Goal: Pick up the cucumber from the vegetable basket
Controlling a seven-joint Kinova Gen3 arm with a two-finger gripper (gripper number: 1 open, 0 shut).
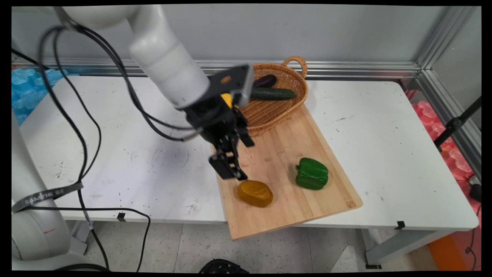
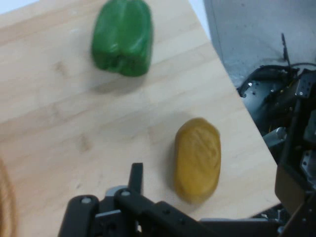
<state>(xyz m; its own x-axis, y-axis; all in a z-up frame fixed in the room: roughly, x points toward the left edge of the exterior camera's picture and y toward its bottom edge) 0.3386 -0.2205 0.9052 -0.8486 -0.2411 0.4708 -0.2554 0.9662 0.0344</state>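
My black gripper (image 1: 245,161) hangs open over the near left part of a wooden cutting board (image 1: 280,154), holding nothing. Just below its lower fingertip lies a yellow-brown potato (image 1: 255,193). In the hand view the potato (image 2: 197,159) lies on the board (image 2: 59,128) between the left finger (image 2: 136,177) and the right linkage, and nothing touches it. A green bell pepper (image 1: 311,174) rests on the board to the potato's right; the hand view shows this pepper (image 2: 122,37) further ahead.
A wicker basket (image 1: 269,111) with a handle stands at the board's far end, holding a cucumber (image 1: 273,93) and a dark eggplant (image 1: 264,81). Something yellow (image 1: 227,99) shows behind the wrist. The board overhangs the table's (image 1: 384,154) near edge. Black cables hang at left.
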